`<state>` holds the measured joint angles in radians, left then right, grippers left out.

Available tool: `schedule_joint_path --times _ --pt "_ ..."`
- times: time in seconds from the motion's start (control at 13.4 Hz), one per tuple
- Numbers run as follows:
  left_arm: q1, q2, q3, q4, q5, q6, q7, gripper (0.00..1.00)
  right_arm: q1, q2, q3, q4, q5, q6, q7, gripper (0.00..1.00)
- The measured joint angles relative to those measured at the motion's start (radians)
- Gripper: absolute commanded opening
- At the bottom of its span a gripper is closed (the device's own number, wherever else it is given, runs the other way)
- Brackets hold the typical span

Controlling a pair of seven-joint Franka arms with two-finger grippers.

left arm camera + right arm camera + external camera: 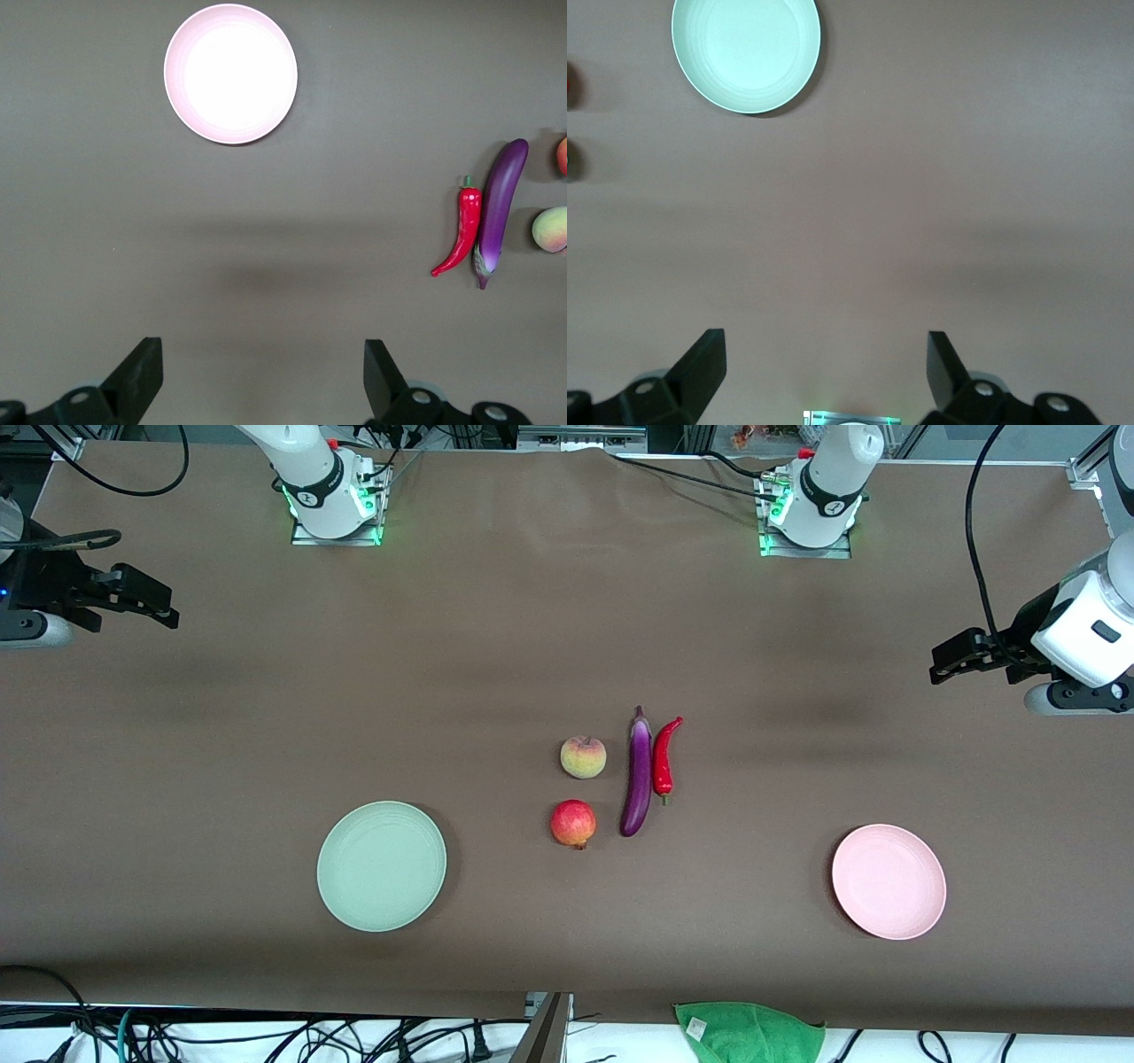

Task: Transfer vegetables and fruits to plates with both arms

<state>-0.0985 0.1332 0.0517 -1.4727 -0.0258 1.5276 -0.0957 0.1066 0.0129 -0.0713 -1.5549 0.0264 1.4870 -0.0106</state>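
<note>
Lowest in the front view, a green cloth (pixel 749 1032) hangs at the table's near edge, with cables (pixel 266 1036) on the white floor strip along the bottom of the frame. The table (pixel 177 735) itself wears a plain brown cover from edge to edge.

Next up the frame come the two plates: the mint green plate (pixel 382 865) at lower centre-left, the pink plate (pixel 889 881) at lower right, well apart, both bare. Between them, a little higher, sits the produce (a tight cluster): the red fruit (pixel 573 823) nearest, the peach (pixel 583 756) just above it, the purple eggplant (pixel 636 772) lying lengthwise beside both, and the red chili (pixel 664 755) close alongside the eggplant toward the left arm's end. Wide bare brown cover lies around this group and between it and each plate.

Higher still, the grippers hang over bare cover at the frame's side edges: the right gripper (pixel 146 598) at upper left, the left gripper (pixel 952 657) at the right edge. Both have their fingers spread wide and grasp nothing; both arms wait. The two arm bases (pixel 332 505) stand along the top edge.
</note>
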Motion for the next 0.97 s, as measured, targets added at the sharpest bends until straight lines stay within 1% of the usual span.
schedule_joint_path --times 0.97 --pt "0.000 0.021 -0.001 -0.001 0.000 -0.017 0.000 1.00 0.000 0.000 0.000 0.000 0.000 0.000 0.000 1.00"
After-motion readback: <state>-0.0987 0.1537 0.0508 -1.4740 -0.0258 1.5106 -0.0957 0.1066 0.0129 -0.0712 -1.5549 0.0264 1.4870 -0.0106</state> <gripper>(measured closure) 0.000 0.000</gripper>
